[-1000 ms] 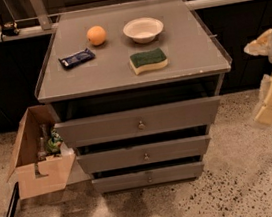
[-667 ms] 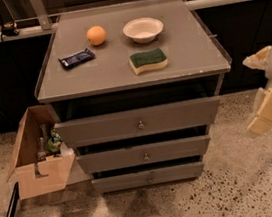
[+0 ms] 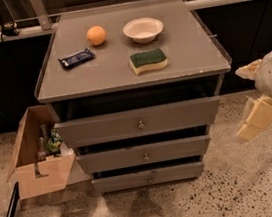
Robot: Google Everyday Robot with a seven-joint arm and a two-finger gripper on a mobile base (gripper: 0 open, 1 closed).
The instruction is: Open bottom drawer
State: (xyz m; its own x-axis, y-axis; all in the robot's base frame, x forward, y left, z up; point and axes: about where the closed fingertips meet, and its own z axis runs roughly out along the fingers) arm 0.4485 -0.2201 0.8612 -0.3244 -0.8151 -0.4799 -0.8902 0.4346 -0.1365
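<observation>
The bottom drawer [image 3: 148,177] is the lowest of three grey fronts on the grey cabinet [image 3: 121,77]. It has a small round knob at its centre and sits pushed in, set back a little behind the middle drawer [image 3: 145,154]. My gripper [image 3: 252,95] hangs in the air at the right edge of the view, to the right of the cabinet at about the height of the top drawer [image 3: 138,122]. Its cream fingers [image 3: 256,118] are spread apart and hold nothing. It is well clear of the bottom drawer's knob.
On the cabinet top lie an orange [image 3: 96,35], a white bowl [image 3: 143,29], a green-and-yellow sponge [image 3: 148,61] and a dark snack packet [image 3: 76,58]. An open cardboard box [image 3: 37,159] with bottles stands against the cabinet's left side. The floor [image 3: 238,187] is speckled.
My gripper has moved down and a little to the left, closer to the cabinet's right side. The drawers and the things on top have not moved.
</observation>
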